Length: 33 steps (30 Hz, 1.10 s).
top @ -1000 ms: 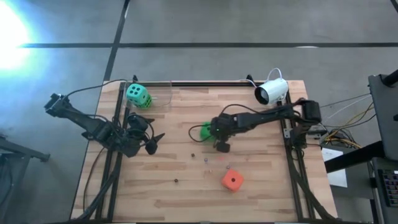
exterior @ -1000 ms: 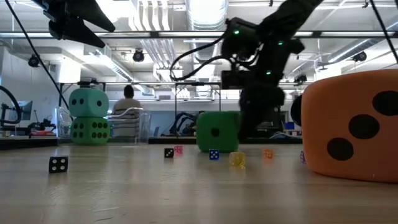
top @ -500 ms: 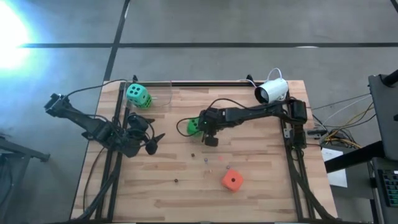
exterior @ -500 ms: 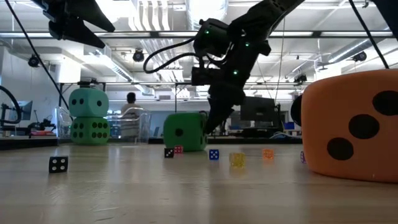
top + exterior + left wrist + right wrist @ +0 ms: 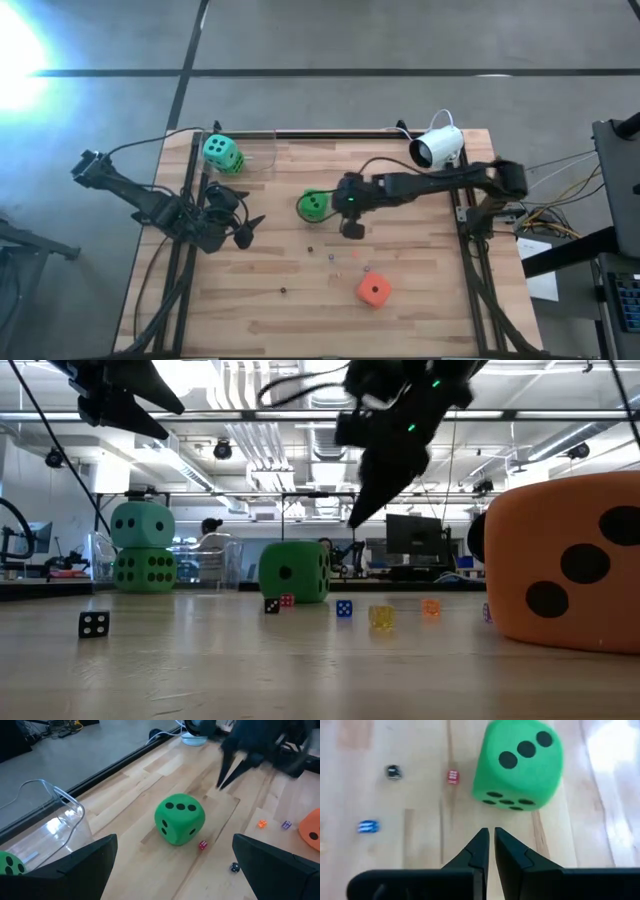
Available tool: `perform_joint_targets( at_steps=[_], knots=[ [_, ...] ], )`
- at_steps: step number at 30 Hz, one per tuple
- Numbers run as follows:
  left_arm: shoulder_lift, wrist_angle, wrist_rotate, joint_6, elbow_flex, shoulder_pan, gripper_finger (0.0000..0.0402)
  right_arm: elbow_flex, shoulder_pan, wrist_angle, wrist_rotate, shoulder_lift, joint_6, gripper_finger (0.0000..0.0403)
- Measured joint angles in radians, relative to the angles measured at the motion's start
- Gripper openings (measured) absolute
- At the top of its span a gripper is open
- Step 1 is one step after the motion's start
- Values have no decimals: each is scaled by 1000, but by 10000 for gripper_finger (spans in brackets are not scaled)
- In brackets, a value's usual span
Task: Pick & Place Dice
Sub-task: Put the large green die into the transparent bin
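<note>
One bright green die point(image 5: 312, 205) rests on a face mid-table; it also shows in the right wrist view point(image 5: 518, 767) and the left wrist view point(image 5: 179, 818). My right gripper point(image 5: 337, 203) hangs shut above the table just right of it point(image 5: 354, 520), touching nothing. The teal die point(image 5: 221, 152) sits on top of the second green die point(image 5: 141, 569) in a clear container at the far left corner. The orange-red die point(image 5: 373, 290) lies near the table's near edge. My left gripper point(image 5: 252, 228) waits open at the left side, facing the mid-table die.
Several tiny dice lie scattered on the wood point(image 5: 330, 255), two of them close beside the green die point(image 5: 453, 776). A white camera point(image 5: 437, 147) stands at the far right corner. The clear container point(image 5: 250, 155) stands at the far left. Bare wood lies between the die and the left gripper.
My right gripper pushed the mid-table green die toward the table's left edge, sliding it along the wood, then drew back to the right and rose clear of it. The die stays where it was pushed.
</note>
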State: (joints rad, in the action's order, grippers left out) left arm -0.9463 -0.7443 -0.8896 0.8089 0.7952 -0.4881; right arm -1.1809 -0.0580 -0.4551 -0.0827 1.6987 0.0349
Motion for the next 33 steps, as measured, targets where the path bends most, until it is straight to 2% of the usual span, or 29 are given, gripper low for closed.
perform_joint_targets(
  at_steps=[8,12,17,23,27,33],
  knots=[
    [0,3,0,0,0,0,396,228,85,146,-100,-302,-97,27],
    [0,10,3,-4,0,0,396,334,115,257,-104,-430,-122,27],
    [-15,35,19,-46,-3,0,396,426,156,291,-104,-554,-141,27],
    [-50,125,19,-139,-3,1,396,525,200,446,-100,-632,-140,27],
    [-88,187,23,-235,-3,1,396,533,206,457,-100,-666,-140,27],
    [-160,270,121,-380,-3,24,396,534,207,455,-100,-691,-140,27]
  ],
)
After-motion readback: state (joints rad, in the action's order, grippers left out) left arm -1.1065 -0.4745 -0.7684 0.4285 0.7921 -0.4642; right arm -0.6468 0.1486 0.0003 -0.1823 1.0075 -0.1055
